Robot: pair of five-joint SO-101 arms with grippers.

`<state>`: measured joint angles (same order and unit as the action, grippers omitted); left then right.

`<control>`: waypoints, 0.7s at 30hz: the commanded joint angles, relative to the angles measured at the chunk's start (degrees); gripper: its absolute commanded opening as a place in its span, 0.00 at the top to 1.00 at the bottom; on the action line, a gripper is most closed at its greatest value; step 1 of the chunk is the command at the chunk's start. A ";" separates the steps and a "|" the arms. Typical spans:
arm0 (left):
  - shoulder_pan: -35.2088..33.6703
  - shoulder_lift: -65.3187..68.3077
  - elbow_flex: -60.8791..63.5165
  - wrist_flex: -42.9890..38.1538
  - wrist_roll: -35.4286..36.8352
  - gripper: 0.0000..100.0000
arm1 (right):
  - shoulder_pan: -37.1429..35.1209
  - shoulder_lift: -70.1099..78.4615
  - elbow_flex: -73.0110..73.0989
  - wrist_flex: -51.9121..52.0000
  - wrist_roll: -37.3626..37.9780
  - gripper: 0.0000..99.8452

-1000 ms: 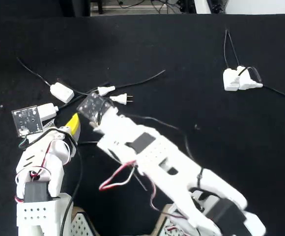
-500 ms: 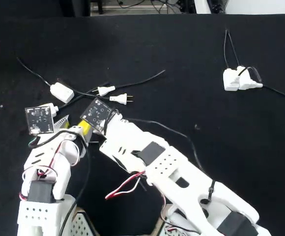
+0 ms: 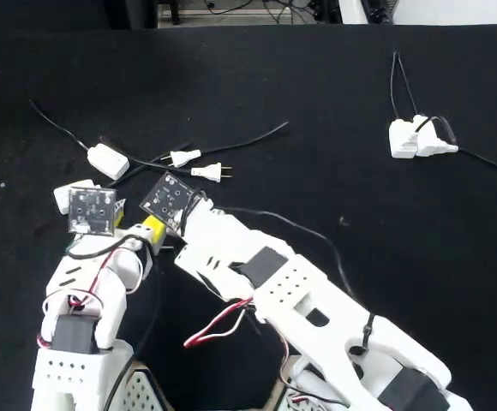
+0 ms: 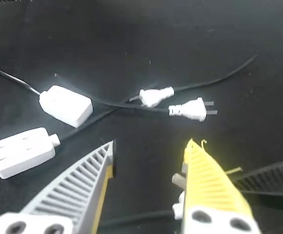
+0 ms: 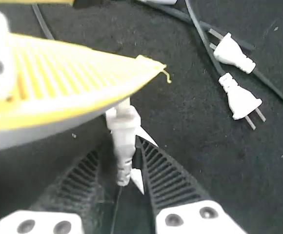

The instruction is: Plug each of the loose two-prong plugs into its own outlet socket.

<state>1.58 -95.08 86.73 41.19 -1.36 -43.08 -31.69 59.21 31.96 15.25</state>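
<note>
Plug (image 5: 123, 127) clamped in right gripper (image 5: 121, 148); left gripper (image 4: 151, 142) spread wide

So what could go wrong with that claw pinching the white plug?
The yellow finger of the left gripper sits almost against the white plastic plug pinched in the right gripper; a bump could knock it loose. The black cords cross by the two loose white two-prong plugs, so dragging one might snag them.

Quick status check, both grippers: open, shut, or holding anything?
Left gripper: open, nothing between its fingers.
Right gripper: shut on a white plug.
</note>
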 commanded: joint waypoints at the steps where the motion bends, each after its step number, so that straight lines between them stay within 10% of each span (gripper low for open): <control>1: 0.40 -0.18 2.33 -3.78 -3.16 0.77 | -0.62 -6.11 -0.75 1.58 0.00 0.99; 21: 0.31 -0.18 3.03 -3.96 -3.87 0.77 | -0.62 -13.23 4.70 -0.88 -0.09 0.99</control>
<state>1.58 -94.64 89.89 37.76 -4.53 -43.08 -42.68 64.48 32.75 15.34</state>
